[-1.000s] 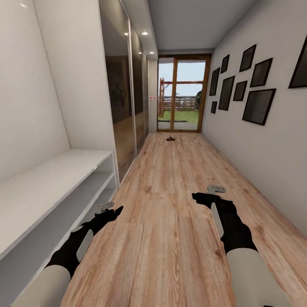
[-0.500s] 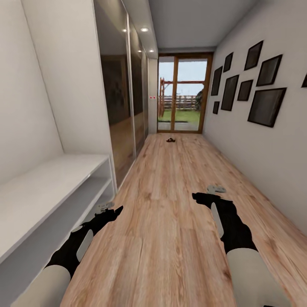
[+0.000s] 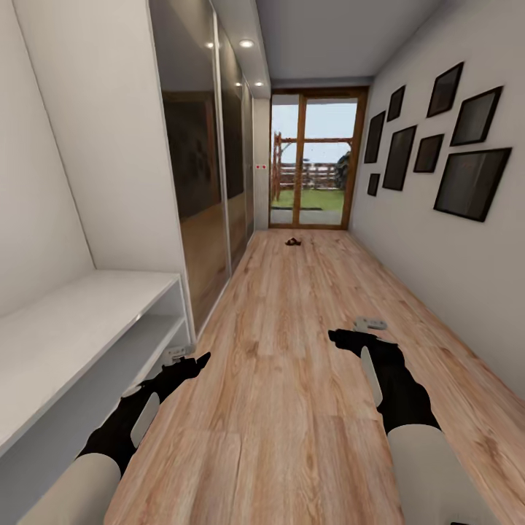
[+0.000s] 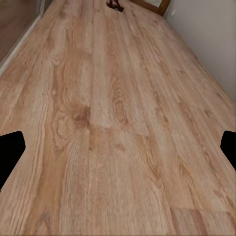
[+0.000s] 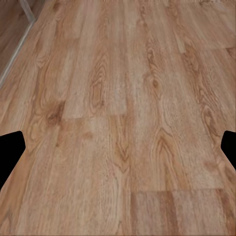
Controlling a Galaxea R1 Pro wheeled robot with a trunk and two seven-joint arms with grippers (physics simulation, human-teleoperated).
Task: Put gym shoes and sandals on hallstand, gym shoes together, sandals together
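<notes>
**Corridor ahead, both grippers empty**

The left gripper (image 3: 177, 355) and right gripper (image 3: 369, 323) hang spread wide over the corridor floor (image 3: 292, 350), grasping nothing. Brown sandals (image 3: 293, 241) lie far off at twelve o'clock; the hallstand (image 3: 80, 321) stands at nine.

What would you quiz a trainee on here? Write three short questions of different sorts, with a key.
1. True or false: the hallstand stands on the robot's right side.
2. Where does the small dark object lie? A) on the corridor floor near the far glass door; B) between the grippers; C) on the hallstand.
3. Fill in: the left gripper and right gripper both hold nothing, their fingers spread ___.
Key: 1 false, it is on the left; 2 A; 3 open.
</notes>
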